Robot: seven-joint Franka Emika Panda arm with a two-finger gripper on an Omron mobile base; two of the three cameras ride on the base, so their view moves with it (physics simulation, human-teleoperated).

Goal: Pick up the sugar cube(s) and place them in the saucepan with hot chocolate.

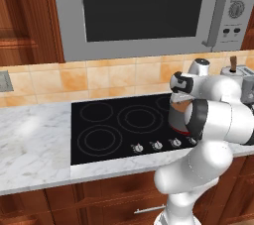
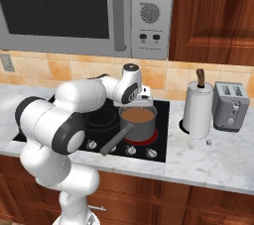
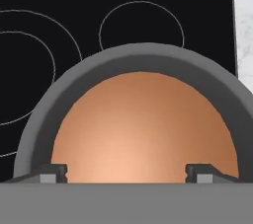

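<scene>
The grey saucepan (image 2: 137, 129) stands on the front right burner, its long handle (image 2: 114, 142) pointing toward the counter's front. Brown hot chocolate (image 3: 143, 129) fills it. My gripper (image 3: 127, 171) hovers just above the liquid, open, the fingertips (image 3: 53, 172) far apart with nothing between them. From the right base view the gripper (image 2: 141, 98) sits over the pan's back rim. From the left, my arm hides most of the saucepan (image 1: 176, 118). A tiny pale sugar cube (image 2: 209, 142) lies on the marble, front right of the paper-towel roll.
A white paper-towel roll (image 2: 198, 110) and a toaster (image 2: 230, 105) stand right of the black cooktop (image 1: 99, 125). A microwave (image 2: 89, 6) hangs above. Knobs (image 2: 131, 150) line the cooktop's front edge. Marble counter (image 1: 30, 144) stretches left.
</scene>
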